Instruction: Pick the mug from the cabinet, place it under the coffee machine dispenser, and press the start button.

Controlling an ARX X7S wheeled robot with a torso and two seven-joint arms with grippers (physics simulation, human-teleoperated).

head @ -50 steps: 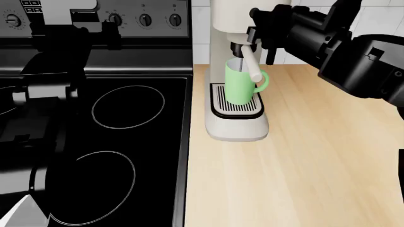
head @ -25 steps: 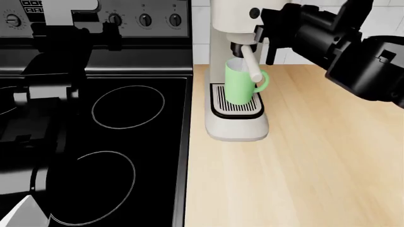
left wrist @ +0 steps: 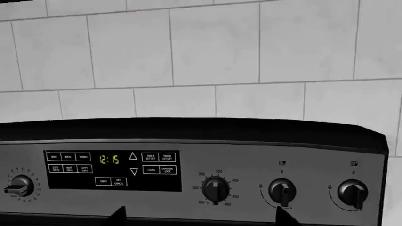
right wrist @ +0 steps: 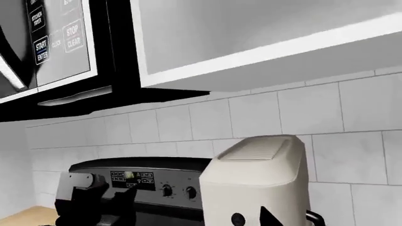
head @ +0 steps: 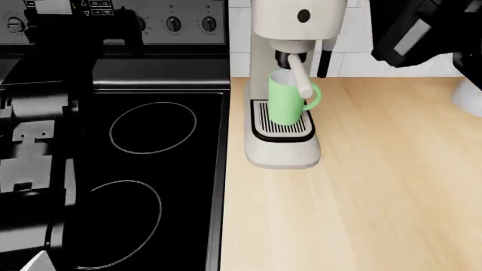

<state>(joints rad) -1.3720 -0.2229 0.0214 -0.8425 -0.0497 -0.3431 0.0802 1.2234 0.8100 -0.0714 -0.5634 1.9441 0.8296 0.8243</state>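
The light green cylindrical mug stands on the cream espresso machine's slotted drip tray under its dark round dispenser, centre frame, well apart from the black right end effector at upper right, whose jaw state cannot be told.

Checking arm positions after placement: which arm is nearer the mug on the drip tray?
Right. The right arm sits raised in front of the mug and to its right; the left arm is over the stove, farther away.
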